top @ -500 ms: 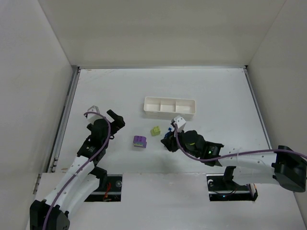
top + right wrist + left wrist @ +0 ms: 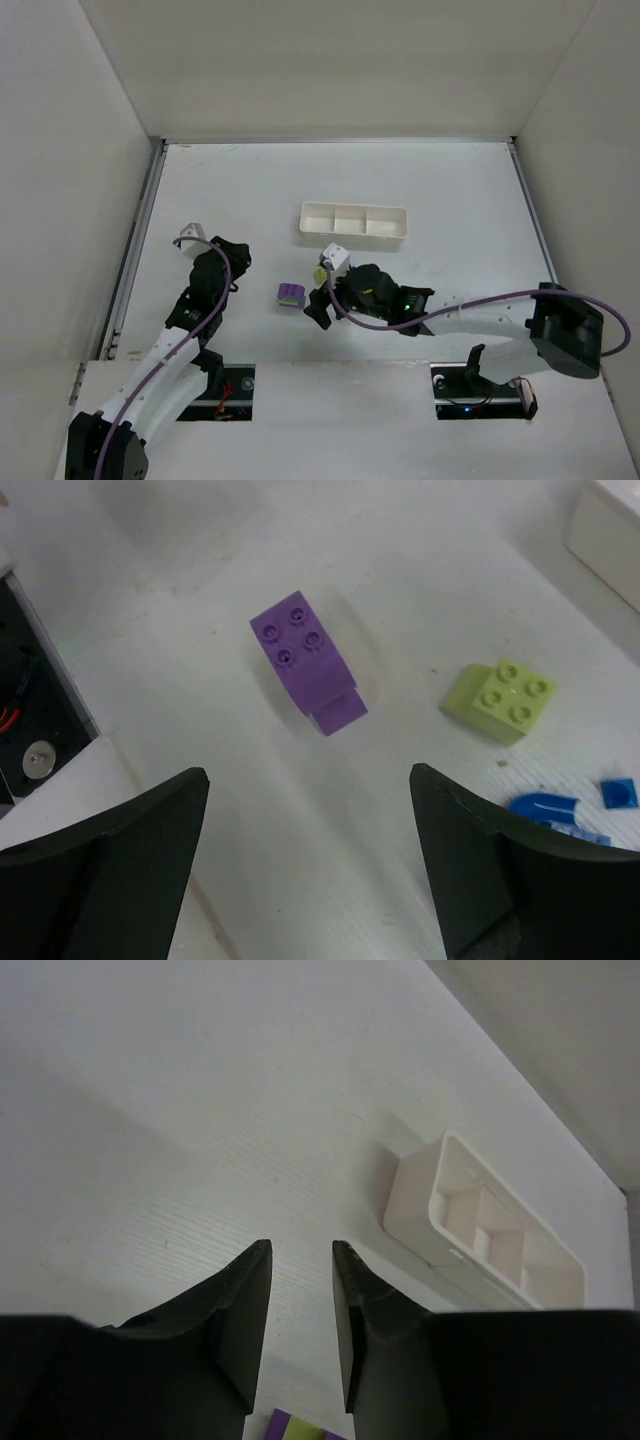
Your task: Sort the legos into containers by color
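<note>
The purple lego (image 2: 290, 294) lies on the white table, studs up in the right wrist view (image 2: 305, 665). A lime-green lego (image 2: 500, 700) sits to its right, and small blue pieces (image 2: 560, 808) lie beyond that. My right gripper (image 2: 308, 773) hovers wide open just short of the purple lego, nothing between its fingers; from above it (image 2: 312, 292) is right beside the lego. The white compartment tray (image 2: 354, 222) stands behind. My left gripper (image 2: 300, 1247) is off to the left (image 2: 238, 252), its jaws a narrow gap apart and empty.
The tray (image 2: 480, 1225) also shows in the left wrist view at the right. White walls enclose the table on the left, back and right. A black cut-out in the table edge (image 2: 25, 750) lies left of the right gripper.
My right gripper has swung left from beside the blue pieces to next to the purple lego. The left gripper has shifted slightly and its fingers look closer together.
</note>
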Tool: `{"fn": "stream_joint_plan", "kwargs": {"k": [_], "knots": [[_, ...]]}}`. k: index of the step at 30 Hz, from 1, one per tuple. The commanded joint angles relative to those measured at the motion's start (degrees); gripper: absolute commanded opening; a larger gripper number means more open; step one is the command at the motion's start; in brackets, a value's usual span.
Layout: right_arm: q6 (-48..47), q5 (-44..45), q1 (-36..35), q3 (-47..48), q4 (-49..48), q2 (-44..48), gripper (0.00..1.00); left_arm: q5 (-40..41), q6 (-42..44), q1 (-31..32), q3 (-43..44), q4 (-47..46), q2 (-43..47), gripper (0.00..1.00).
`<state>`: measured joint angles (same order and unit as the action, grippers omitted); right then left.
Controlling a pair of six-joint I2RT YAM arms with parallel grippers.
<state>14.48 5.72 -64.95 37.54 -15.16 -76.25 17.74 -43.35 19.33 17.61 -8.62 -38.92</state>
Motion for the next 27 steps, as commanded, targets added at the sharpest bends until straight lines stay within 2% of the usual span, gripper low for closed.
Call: {"fn": "stream_joint_plan", "kwargs": {"k": [1,7,14,18,20,23,27], "knots": [[-4.54,-5.53,-1.54,6.56,-1.01,-5.21,0.9,-4.8,0.12,-1.18,-1.16,-5.17,-0.02,0.29],[-7.53,-8.43,0.21,13.34,-0.31,-13.74,0.92,-12.01,-1.99,-4.08,-2.31,-4.56,-0.46,0.4],[-10.43,-9.06,1.36,18.09,1.8,-19.46,0.89,-19.92,-4.9,-7.86,-3.63,-5.0,-1.51,0.46],[-10.96,-8.35,1.97,18.97,1.45,-20.96,0.87,-21.34,-5.34,-8.92,-4.16,-4.74,-1.51,0.47],[-11.05,-8.96,2.15,18.97,0.75,-21.31,0.81,-22.13,-5.34,-9.09,-4.16,-4.47,-1.69,0.47],[-10.97,-8.7,2.5,18.8,-0.48,-21.75,0.68,-22.48,-5.43,-9.09,-4.6,-4.47,-1.69,0.49],[-10.96,-8.7,2.59,18.97,-0.57,-22.63,0.61,-23.1,-5.69,-9.09,-4.07,-3.95,-1.95,0.5]]}}
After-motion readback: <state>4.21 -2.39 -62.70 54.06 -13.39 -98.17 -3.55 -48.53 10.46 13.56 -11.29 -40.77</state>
